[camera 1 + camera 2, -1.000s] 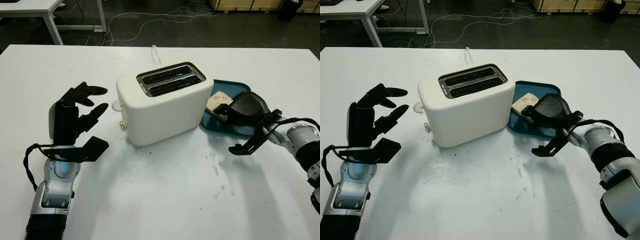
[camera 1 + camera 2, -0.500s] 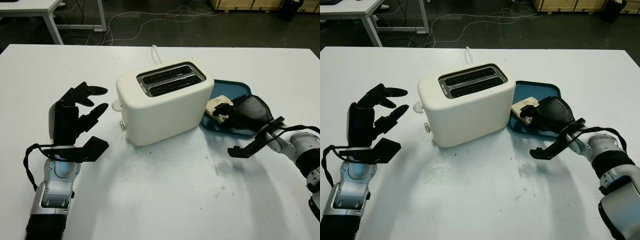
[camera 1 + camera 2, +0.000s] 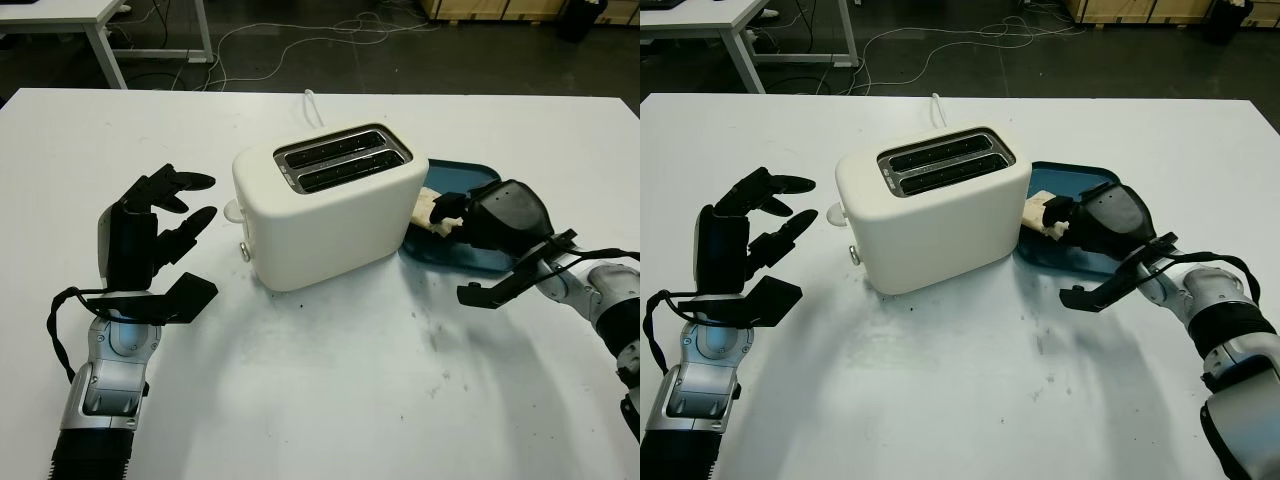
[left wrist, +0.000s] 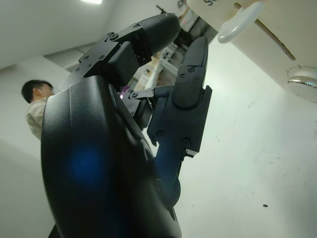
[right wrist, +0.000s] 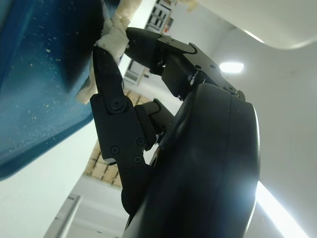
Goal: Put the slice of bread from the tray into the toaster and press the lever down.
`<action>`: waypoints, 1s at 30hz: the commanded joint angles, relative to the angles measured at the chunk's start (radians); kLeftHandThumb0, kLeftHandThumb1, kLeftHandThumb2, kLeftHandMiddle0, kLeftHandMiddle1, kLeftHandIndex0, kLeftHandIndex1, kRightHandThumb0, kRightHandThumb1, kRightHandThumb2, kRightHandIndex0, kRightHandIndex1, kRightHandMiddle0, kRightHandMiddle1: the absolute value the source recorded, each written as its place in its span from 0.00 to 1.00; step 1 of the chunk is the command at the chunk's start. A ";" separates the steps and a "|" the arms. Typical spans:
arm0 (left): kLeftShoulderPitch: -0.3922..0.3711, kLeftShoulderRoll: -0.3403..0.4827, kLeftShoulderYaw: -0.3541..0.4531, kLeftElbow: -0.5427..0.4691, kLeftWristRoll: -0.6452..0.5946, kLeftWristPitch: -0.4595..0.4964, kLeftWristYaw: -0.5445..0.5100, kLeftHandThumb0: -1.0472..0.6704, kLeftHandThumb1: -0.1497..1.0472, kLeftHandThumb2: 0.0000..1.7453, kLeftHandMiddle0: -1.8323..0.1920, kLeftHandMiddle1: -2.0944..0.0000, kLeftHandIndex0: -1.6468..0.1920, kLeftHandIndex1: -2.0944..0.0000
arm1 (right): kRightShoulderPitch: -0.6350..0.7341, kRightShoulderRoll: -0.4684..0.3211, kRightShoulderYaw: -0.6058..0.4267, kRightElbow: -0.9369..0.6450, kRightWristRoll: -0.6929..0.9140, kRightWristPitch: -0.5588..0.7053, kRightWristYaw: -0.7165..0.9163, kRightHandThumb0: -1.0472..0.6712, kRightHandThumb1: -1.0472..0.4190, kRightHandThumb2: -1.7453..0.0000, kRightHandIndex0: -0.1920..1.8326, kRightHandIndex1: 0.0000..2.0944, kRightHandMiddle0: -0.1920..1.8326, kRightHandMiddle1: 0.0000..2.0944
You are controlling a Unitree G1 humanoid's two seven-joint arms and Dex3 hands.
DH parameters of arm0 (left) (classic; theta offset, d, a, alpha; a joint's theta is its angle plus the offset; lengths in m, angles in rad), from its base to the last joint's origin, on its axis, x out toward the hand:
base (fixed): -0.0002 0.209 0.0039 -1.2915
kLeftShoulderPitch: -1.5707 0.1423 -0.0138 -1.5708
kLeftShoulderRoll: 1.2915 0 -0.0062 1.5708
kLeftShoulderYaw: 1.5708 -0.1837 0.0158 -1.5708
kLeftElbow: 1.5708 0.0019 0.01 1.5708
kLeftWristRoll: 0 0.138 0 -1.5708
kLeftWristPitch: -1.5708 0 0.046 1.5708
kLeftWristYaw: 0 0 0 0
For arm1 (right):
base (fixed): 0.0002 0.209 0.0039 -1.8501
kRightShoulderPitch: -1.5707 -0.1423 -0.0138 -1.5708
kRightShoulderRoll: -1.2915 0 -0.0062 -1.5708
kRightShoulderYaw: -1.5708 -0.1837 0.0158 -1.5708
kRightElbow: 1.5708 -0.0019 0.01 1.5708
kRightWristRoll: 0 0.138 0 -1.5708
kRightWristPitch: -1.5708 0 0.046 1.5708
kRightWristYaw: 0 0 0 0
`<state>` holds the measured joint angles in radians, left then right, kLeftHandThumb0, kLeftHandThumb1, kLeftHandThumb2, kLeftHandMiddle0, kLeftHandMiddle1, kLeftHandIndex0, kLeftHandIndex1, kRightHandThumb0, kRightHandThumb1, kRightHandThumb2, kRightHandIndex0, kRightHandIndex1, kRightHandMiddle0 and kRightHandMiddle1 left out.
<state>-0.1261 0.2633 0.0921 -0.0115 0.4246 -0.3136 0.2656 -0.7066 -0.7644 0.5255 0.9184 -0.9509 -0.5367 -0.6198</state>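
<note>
1. Since a second ago the right hand (image 3: pixel 500 215) has lifted a little over the tray (image 3: pixel 470 255), and the slice of bread (image 3: pixel 428 207) has come up with it, tilted toward the toaster (image 3: pixel 325 205); the left hand (image 3: pixel 150 235) has not stirred
2. Nearest the right hand: the bread sits at its fingertips (image 5: pixel 106 59), pinched between them by one edge, just above the tray's near-toaster end
3. The slice looks light, soft and crumbly, likely to tear or fold under a hard squeeze; a grip along the crust edge, slice upright, would suit the drop
4. Beyond the fingertips stands the toaster, just beside the tray, its two slots (image 3: pixel 940 160) open on top and higher than the bread
5. Farthest off, across the toaster, the left hand is open and holds nothing, near the lever (image 4: pixel 237 22) side
</note>
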 commanded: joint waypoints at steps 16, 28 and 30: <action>-0.003 0.000 -0.002 0.001 -0.007 0.001 -0.001 0.42 0.89 0.08 0.66 0.30 0.53 0.63 | 0.361 -0.160 -0.382 -0.606 0.340 -0.085 0.296 0.51 0.09 0.99 0.56 0.83 0.46 0.83; -0.003 0.000 -0.003 0.010 -0.008 -0.012 0.000 0.42 0.89 0.08 0.66 0.27 0.53 0.63 | 0.471 -0.119 -0.549 -0.760 0.381 -0.041 0.427 0.50 0.09 0.98 0.55 0.83 0.46 0.83; -0.001 0.001 -0.002 0.011 -0.010 -0.015 0.002 0.42 0.89 0.08 0.66 0.28 0.54 0.63 | 0.473 -0.110 -0.547 -0.754 0.381 -0.048 0.430 0.49 0.09 0.98 0.55 0.83 0.46 0.83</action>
<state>-0.1278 0.2636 0.0898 0.0020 0.4247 -0.3235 0.2651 -0.2333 -0.8839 -0.0187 0.1604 -0.5664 -0.5731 -0.1964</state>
